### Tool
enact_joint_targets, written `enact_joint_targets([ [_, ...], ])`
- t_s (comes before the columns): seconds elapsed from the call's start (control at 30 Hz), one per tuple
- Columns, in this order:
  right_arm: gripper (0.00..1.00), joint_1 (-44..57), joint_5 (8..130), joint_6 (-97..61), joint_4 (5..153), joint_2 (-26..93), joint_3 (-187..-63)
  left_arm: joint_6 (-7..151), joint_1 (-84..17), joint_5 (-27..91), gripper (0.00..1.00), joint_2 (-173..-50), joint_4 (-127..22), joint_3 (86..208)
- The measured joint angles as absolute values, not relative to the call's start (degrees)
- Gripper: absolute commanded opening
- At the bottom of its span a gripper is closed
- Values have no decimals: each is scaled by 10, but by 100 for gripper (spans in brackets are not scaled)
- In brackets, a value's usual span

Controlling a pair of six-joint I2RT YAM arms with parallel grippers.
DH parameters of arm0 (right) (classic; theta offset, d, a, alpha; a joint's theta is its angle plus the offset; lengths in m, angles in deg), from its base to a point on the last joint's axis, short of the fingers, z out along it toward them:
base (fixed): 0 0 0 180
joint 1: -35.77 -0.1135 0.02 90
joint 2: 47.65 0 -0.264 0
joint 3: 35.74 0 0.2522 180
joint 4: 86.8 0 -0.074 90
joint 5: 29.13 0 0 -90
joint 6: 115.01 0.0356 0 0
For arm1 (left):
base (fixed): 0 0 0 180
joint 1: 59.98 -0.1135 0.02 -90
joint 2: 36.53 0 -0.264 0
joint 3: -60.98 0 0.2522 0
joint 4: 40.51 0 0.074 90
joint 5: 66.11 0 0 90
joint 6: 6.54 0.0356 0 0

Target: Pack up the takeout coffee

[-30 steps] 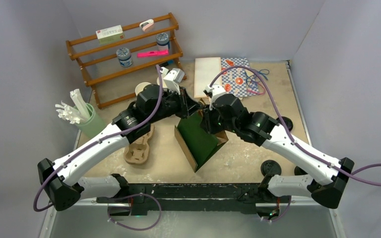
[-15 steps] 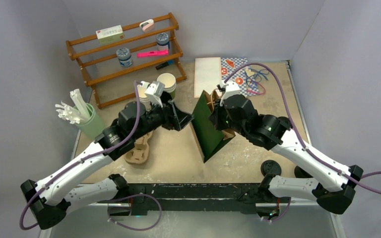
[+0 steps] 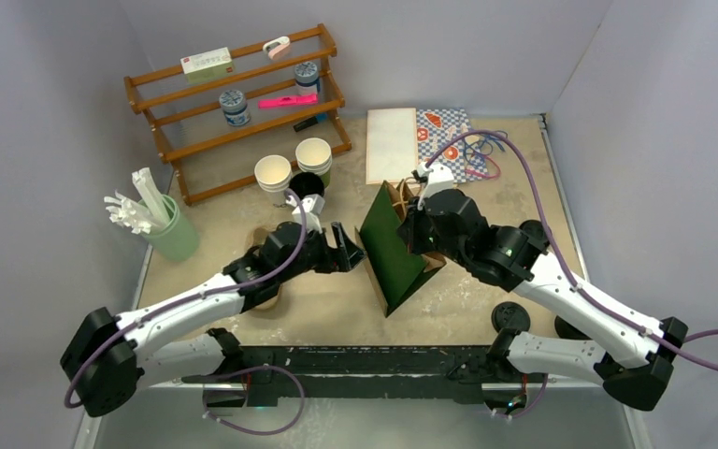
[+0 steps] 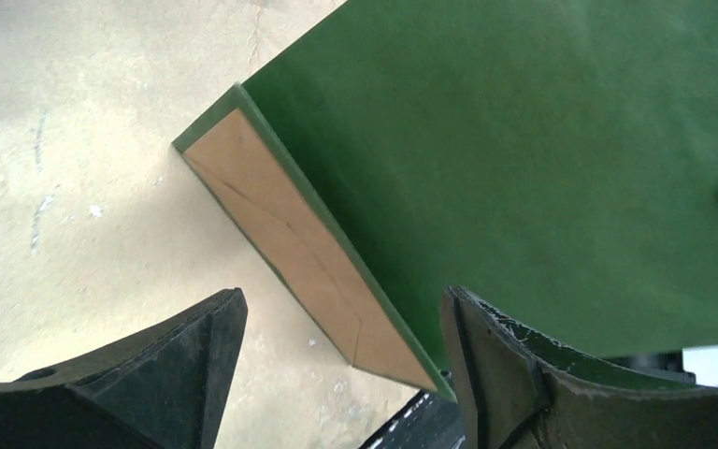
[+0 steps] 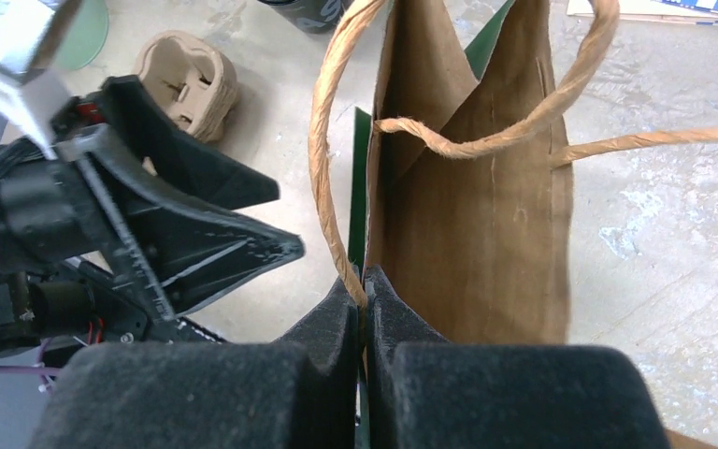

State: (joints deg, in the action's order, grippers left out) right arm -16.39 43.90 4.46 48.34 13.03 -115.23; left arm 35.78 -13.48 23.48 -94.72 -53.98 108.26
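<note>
The takeout coffee (image 3: 306, 184), which I take to be the black-topped cup, stands upright just behind my left pincer (image 3: 345, 249), so the left arm is nearer. That pincer gapes wide, holding nothing, beside the green paper bag (image 3: 394, 262). My right pincer (image 5: 365, 297) is clamped on the bag's rim by its twine handle (image 5: 332, 140).

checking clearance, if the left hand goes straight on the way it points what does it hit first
Probably the side of the green paper bag, ahead of the open left hand; the gap is hard to judge.
</note>
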Motion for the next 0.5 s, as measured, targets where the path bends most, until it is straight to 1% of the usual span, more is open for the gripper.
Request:
enact_joint_targets([
  [0.13,0,-164,441,40,488,130,-1149,346,-135,250,78,-1011,-469,1080],
  [0.27,0,-164,448,35,495,130,-1147,336,-135,264,73,-1066,-414,1076],
  [0.33,0,-164,452,32,496,129,-1147,333,-135,265,67,-1081,-401,1075],
  [0.43,0,-164,454,30,497,129,-1147,330,-135,264,53,-1099,-383,1072],
  [0.5,0,-164,454,28,498,129,-1147,329,-135,262,47,-1106,-380,1068],
])
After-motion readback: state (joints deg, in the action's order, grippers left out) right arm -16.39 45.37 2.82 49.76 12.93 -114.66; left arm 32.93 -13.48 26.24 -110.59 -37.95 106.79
